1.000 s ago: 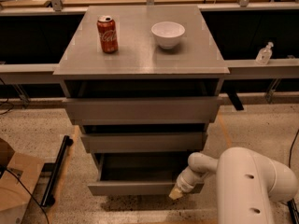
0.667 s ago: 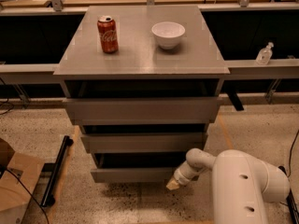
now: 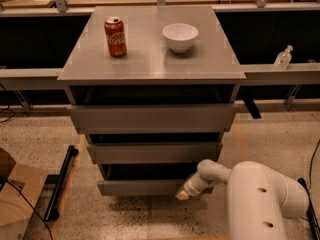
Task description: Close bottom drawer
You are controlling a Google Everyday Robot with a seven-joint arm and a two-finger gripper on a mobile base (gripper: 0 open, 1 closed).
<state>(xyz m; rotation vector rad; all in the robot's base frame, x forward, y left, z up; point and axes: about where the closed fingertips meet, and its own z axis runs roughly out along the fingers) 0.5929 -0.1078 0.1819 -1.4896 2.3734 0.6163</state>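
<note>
- Far left, down on the floor: brown cardboard box (image 3: 12, 204), then a black bar (image 3: 59, 184) lying just beside the cabinet.
- Up on the grey cabinet top (image 3: 150, 66): red soda can (image 3: 115, 36) standing upright toward the left, white bowl (image 3: 180, 36) to its right, clearly apart.
- Lowest of the three fronts: bottom drawer (image 3: 140, 187), the narrowest, sitting under the middle drawer front (image 3: 152, 152) with a dark band between them.
- Right at that drawer's right end: gripper (image 3: 182, 194), tan tip up against the front's lower right corner, coming in from the right. It's shut, but honestly can't tell whether it has hold of anything.
- Behind it: fat white arm (image 3: 260, 199) filling the lower right.
- Far right on the ledge: small clear bottle (image 3: 283, 58).
</note>
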